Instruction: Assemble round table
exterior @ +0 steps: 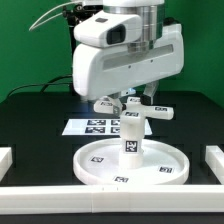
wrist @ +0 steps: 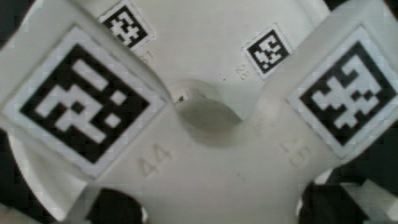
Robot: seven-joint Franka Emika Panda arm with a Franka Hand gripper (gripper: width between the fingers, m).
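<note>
The large rimmed round disc [exterior: 100, 165] lies flat on the table at the front. The short thick leg [exterior: 131, 142] stands upright in its middle. The cross-shaped base [exterior: 158, 110] sits on top of the leg, its tagged arms spread sideways. My gripper [exterior: 129, 100] is straight above it, fingers down at the base's middle. In the wrist view the base [wrist: 210, 112] fills the picture, with two big tagged arms. My gripper [wrist: 235, 204] has a dark fingertip [wrist: 118, 206] on each side of the white part, pressed against it.
The marker board [exterior: 92, 127] lies flat behind the disc. White straight rails stand at the exterior view's left [exterior: 5, 158] and right [exterior: 214, 160], and one runs along the front [exterior: 110, 198]. The arm's body hangs over the middle.
</note>
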